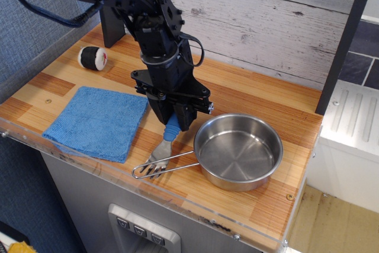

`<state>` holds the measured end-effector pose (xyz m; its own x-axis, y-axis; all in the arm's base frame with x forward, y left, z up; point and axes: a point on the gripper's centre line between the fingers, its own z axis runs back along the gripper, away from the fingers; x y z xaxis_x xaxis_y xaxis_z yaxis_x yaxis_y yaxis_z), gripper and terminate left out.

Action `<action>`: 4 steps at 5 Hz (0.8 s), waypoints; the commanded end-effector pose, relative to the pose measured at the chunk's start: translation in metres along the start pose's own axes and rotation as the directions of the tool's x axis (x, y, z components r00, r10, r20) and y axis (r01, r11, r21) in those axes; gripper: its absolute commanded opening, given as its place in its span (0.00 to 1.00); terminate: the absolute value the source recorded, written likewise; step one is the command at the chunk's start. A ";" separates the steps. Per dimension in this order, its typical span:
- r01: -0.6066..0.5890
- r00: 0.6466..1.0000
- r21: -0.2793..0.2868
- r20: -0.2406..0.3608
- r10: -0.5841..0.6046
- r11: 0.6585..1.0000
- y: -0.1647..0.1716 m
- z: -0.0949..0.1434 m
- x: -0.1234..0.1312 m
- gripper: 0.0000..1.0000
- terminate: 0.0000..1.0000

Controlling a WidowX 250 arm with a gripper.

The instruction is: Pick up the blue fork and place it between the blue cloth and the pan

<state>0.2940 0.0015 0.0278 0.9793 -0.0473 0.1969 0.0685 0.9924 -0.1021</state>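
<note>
**Lowering the fork into the gap**

My gripper (173,124) pinches the blue fork (163,150) by its handle, tines down, over the wooden counter (249,102) between the blue cloth (98,121) and the pan (238,151). The tines seem to lie under the pan's wire handle (163,165). I judge I should shift a little toward the cloth before letting go, so the fork lies flat. The pan holds nothing.
</note>
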 end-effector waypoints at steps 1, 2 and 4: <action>-0.018 1.000 0.022 0.017 0.017 1.000 0.006 0.002 0.023 0.00 0.00; -0.042 0.999 0.035 -0.009 0.043 0.998 0.009 -0.004 0.026 0.00 0.00; -0.065 0.998 0.058 -0.017 0.066 0.996 0.010 -0.005 0.028 1.00 0.00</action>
<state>0.3091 0.0067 0.0123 0.9920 0.0226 0.1244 -0.0148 0.9979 -0.0637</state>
